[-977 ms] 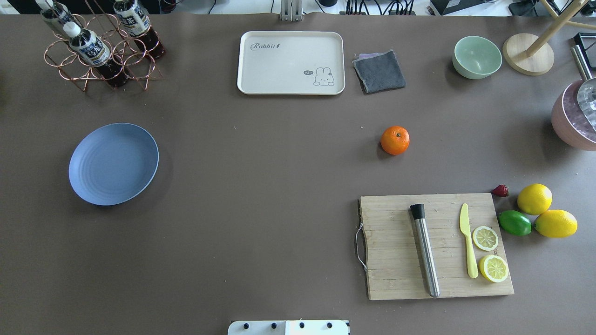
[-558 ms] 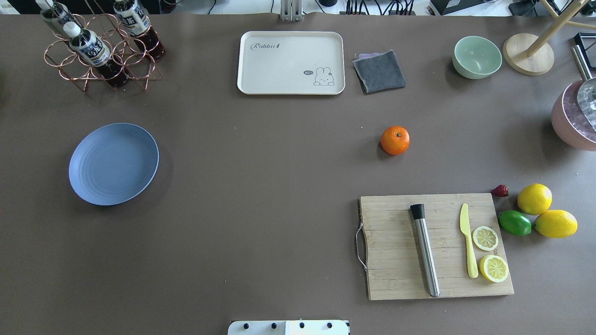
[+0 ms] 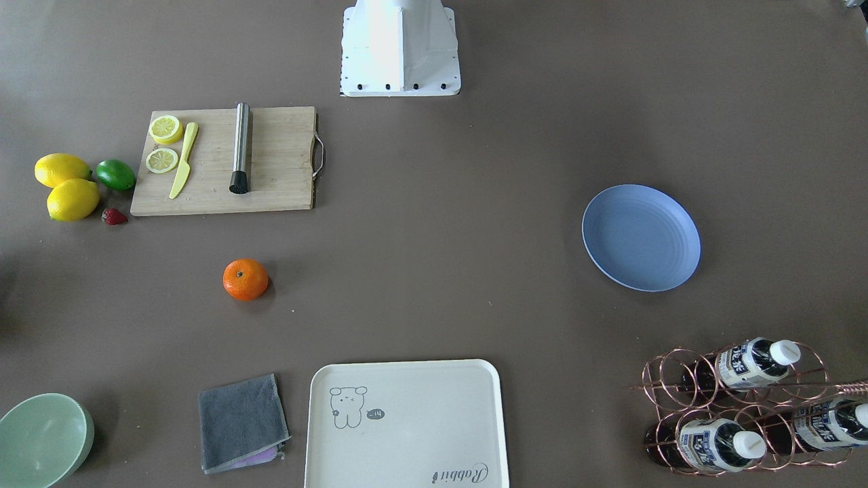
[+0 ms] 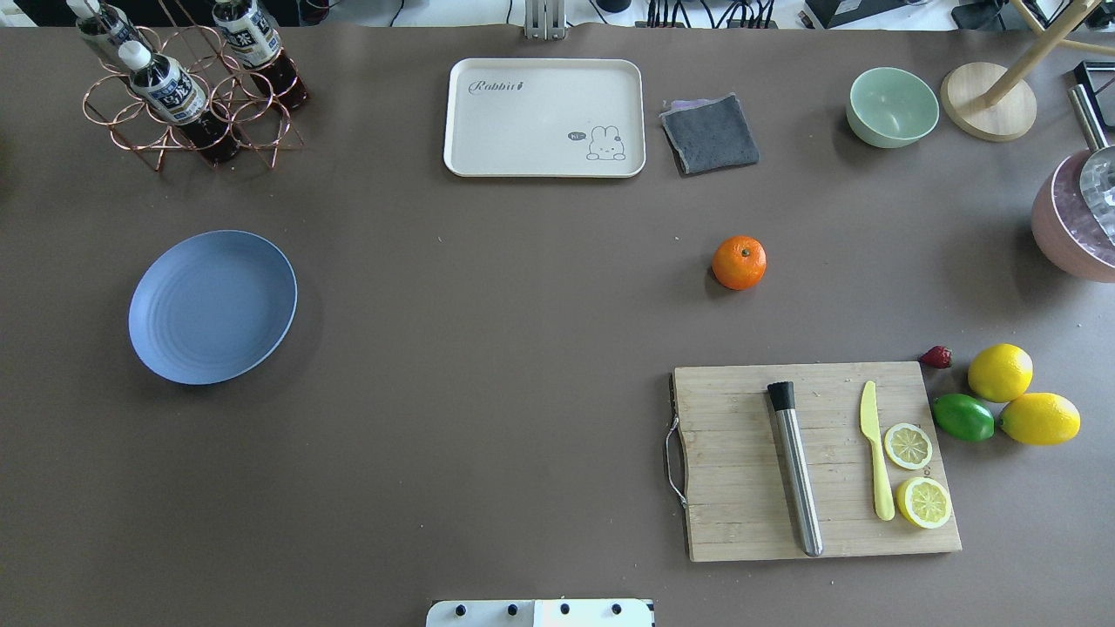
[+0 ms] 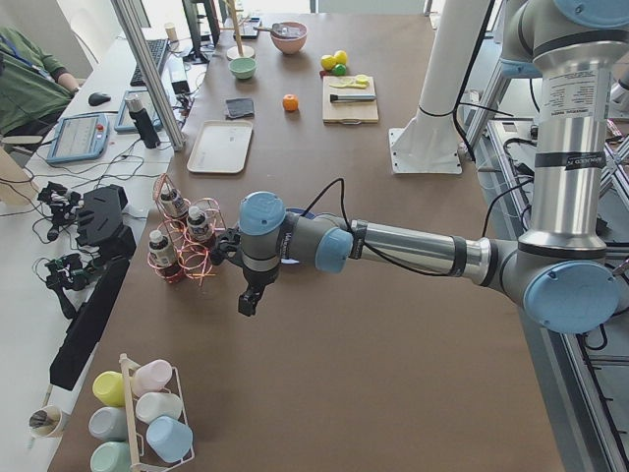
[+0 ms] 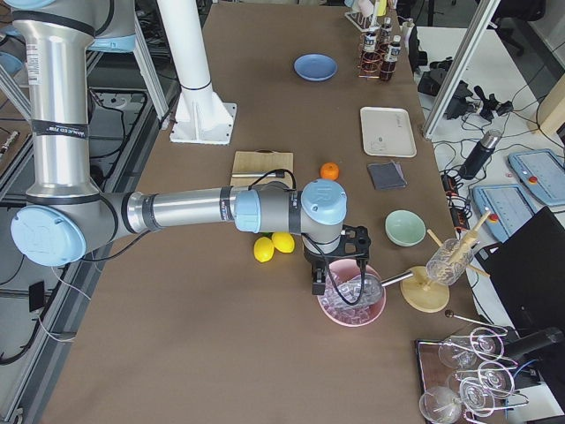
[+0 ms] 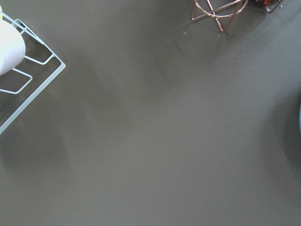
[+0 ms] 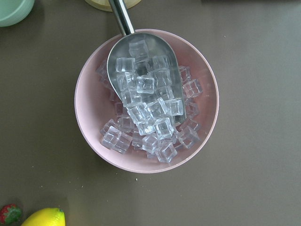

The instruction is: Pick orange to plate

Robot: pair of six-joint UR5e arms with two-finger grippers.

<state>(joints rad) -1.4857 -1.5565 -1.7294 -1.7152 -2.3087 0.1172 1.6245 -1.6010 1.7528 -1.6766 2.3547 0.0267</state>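
The orange (image 4: 739,262) sits alone on the brown table, right of centre and beyond the cutting board; it also shows in the front view (image 3: 245,279). The blue-lavender plate (image 4: 212,306) lies bare on the table's left side, far from the fruit. Neither gripper shows in the overhead or front views. My left gripper (image 5: 249,305) hangs over the table's left end, past the bottle rack. My right gripper (image 6: 316,284) hangs over the pink ice bowl at the right end. Both are open.
A cutting board (image 4: 819,461) holds a muddler, a yellow knife and lemon slices. Lemons (image 4: 1000,372), a lime (image 4: 962,417) and a strawberry lie to its right. A cream tray (image 4: 544,117), grey cloth (image 4: 710,133), green bowl (image 4: 892,106) and bottle rack (image 4: 187,87) line the far edge. An ice bowl (image 8: 94,117) holds a scoop.
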